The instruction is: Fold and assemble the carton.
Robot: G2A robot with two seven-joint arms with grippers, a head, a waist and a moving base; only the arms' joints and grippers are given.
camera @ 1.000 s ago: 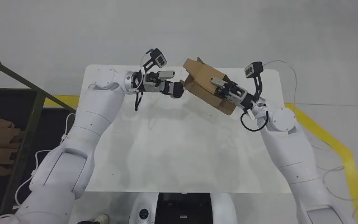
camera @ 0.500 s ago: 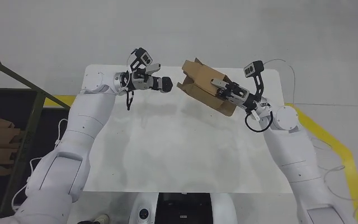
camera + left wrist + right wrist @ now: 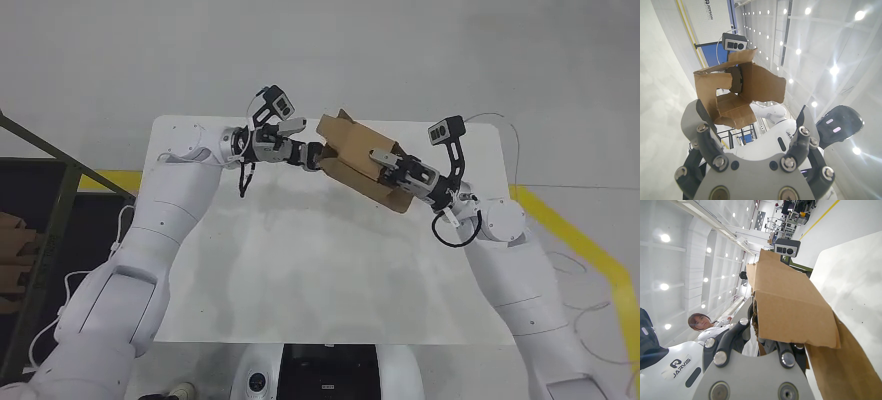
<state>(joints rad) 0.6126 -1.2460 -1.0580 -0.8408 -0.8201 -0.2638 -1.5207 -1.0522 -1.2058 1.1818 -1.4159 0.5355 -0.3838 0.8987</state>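
Note:
A brown cardboard carton [image 3: 352, 158], partly folded with loose end flaps, hangs tilted above the back of the white table [image 3: 300, 270]. My right gripper [image 3: 388, 166] is shut on one of its side walls; in the right wrist view the carton [image 3: 791, 308] covers one finger and the gripper [image 3: 757, 323] pinches its wall. My left gripper [image 3: 316, 157] is at the carton's open left end. In the left wrist view that gripper [image 3: 753, 117] is open, and the carton [image 3: 761, 85] is just beyond its fingertips, a lower flap close to one finger [image 3: 703, 115].
The table's back edge runs just behind the carton. A thin cable [image 3: 500, 115] lies at the back right corner. A dark frame and floor mat [image 3: 40, 190] stand left of the table. The table's front half is bare.
My left gripper drew back to the left half a second ago and has now returned to the carton's open end. The right gripper has shifted the carton slightly left.

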